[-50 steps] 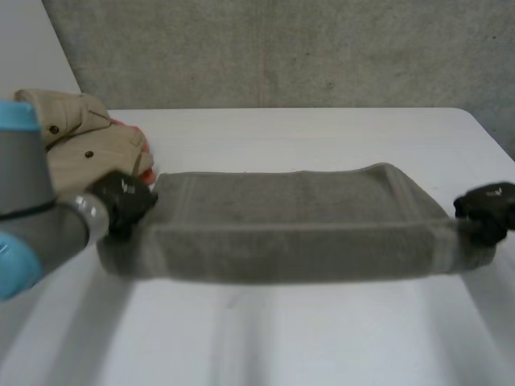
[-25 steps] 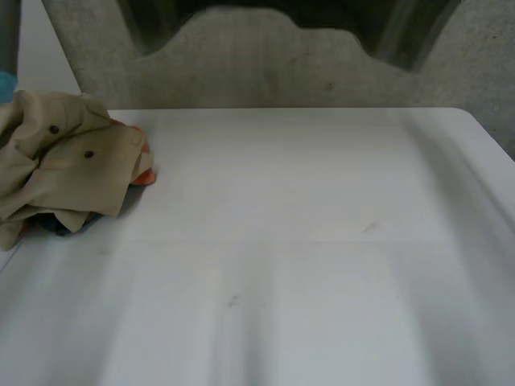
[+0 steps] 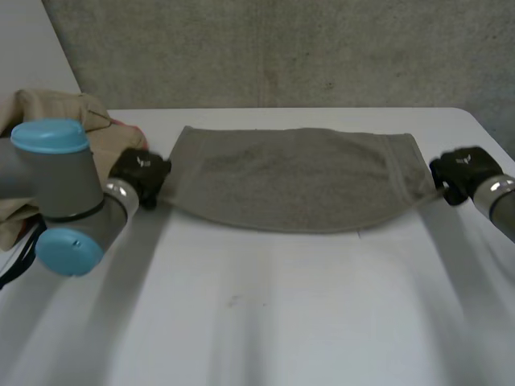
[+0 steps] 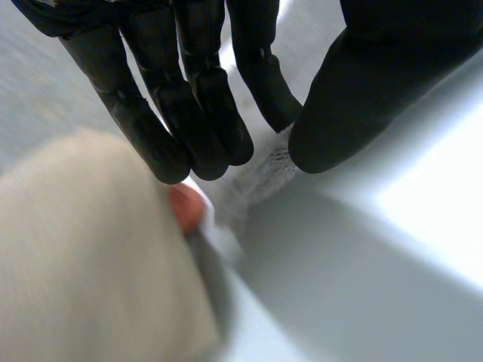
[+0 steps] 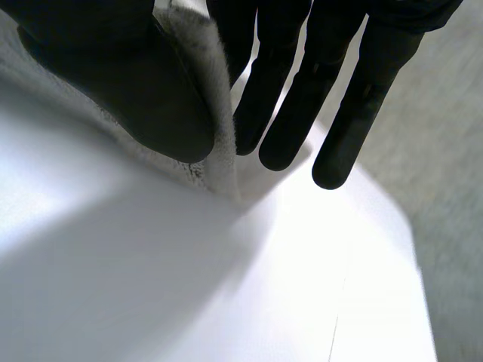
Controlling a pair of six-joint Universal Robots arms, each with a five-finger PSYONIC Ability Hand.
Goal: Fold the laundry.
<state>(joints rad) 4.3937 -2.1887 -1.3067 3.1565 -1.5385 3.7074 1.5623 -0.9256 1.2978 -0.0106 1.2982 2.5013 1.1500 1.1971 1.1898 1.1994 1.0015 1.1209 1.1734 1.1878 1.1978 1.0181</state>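
A grey towel (image 3: 294,177) hangs stretched between my two hands above the far half of the white table (image 3: 282,322), its lower edge sagging onto the tabletop. My left hand (image 3: 141,173) pinches the towel's left corner (image 4: 260,170) between straight fingers (image 4: 204,113) and thumb. At the towel's right end, my right hand (image 3: 460,173) grips the other corner (image 5: 207,113) the same way, thumb pressed against the fingers (image 5: 290,113).
A heap of laundry, topped by a beige buttoned garment (image 3: 56,153) with something orange (image 4: 185,207) under it, lies at the table's left edge, right beside my left hand. The table's near half lies bare.
A second ago the towel was held spread between both hands, its far part trailing on the table. Both hands swung it up out of sight, and now it hangs flat farther back.
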